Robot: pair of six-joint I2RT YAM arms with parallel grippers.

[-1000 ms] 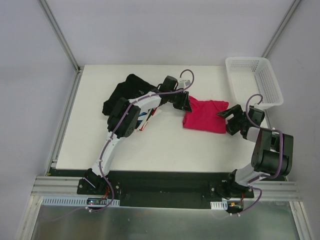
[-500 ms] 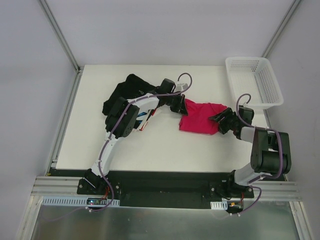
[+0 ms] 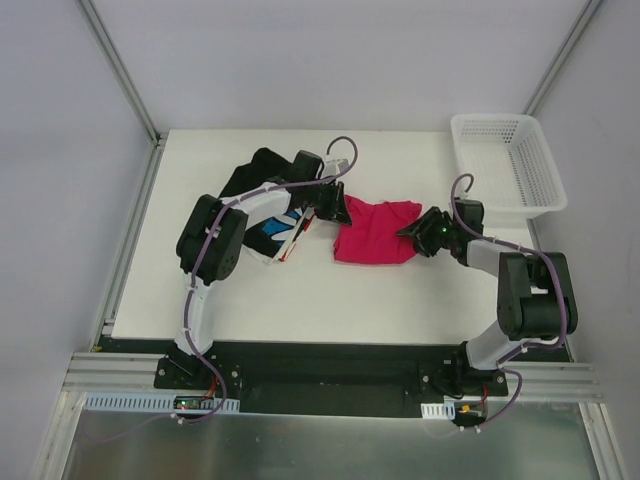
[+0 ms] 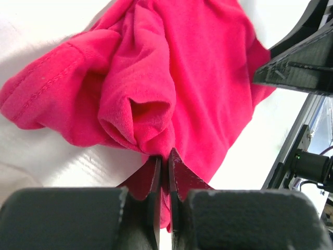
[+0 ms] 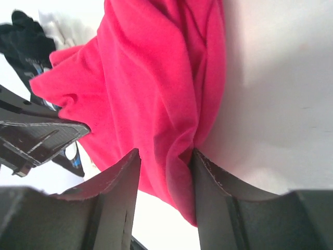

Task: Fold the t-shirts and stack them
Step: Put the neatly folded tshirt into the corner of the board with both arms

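We are clenching the left claw (image 4: 166,156) on an edge of the pink t-shirt (image 3: 372,236), lying on the desk (image 3: 300,300) | right claw (image 5: 165,154) straddling its other fold, grip we cannot tell | risking an uneven pull bunching the cloth.

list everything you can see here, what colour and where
pink t-shirt: 1, crimson-pink, crumpled, mid-table
black t-shirt: 1, black, far left of the table, in a heap showing blue, white and red; number of shirts unclear
basket: 1, white lattice plastic, far right corner
table: 1, white
left arm: 1, black and white, reaching over the black t-shirt
right arm: 1, black and white, right side
left claw: 1, black, shut on the pink t-shirt's left edge
right claw: 1, black, jaws either side of a fold at its right edge, grip unclear
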